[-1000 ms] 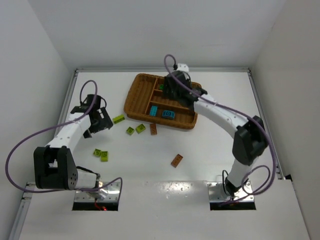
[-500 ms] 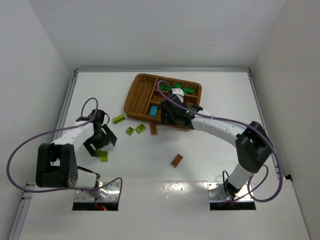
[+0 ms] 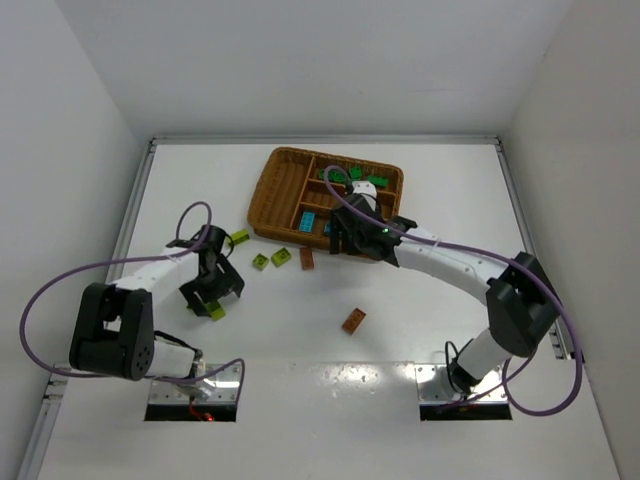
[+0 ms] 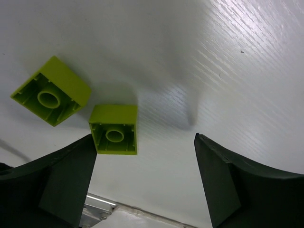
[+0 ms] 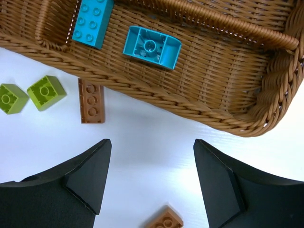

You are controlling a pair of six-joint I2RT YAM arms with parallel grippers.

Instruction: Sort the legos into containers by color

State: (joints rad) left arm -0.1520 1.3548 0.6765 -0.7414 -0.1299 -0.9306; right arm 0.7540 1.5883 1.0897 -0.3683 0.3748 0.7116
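Observation:
The brown wicker tray [image 3: 268,200] sits at the back centre, with green bricks [image 3: 355,176] and blue bricks [image 3: 308,219] in its slots. My left gripper [image 3: 212,294] is open and empty, low over two lime bricks [image 3: 216,309]. In the left wrist view [image 4: 145,161] one upturned lime brick [image 4: 114,129] lies by the left finger and another [image 4: 51,91] lies further left. My right gripper [image 3: 342,244] is open and empty over the table just in front of the tray [image 5: 213,85]. It also shows in the right wrist view [image 5: 152,166], with two blue bricks [image 5: 152,46] in the tray ahead.
Loose on the table are a lime brick [image 3: 238,238], two more lime bricks [image 3: 271,259], an orange-brown brick [image 3: 307,259] by the tray's front edge and another orange-brown brick [image 3: 353,321] nearer the arms. White walls enclose the table on three sides.
My left gripper has moved toward the near side and now hangs over the two lime bricks. My right gripper has moved out of the tray to its front edge.

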